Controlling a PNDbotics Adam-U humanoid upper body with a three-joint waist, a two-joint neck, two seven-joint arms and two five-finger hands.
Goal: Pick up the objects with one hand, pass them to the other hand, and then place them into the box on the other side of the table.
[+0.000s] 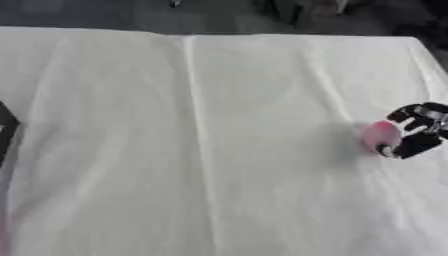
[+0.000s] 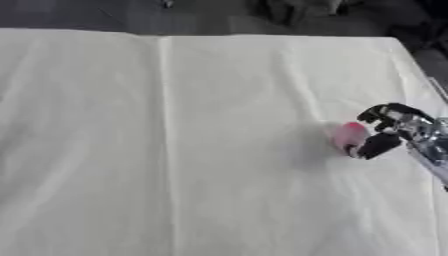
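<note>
A blurred pink object point(image 2: 348, 136) is partly hidden by the right hand point(image 2: 385, 131).

One pink object point(image 2: 349, 135) is seen, at the right of the frame. One counter point(image 1: 219, 150) is seen, and it is covered by one white cloth point(image 1: 114, 200). One robot hand is counted: the right hand point(image 2: 389, 131) at the right edge, beside the pink object; a small part of a dark box is at the left edge.
</note>
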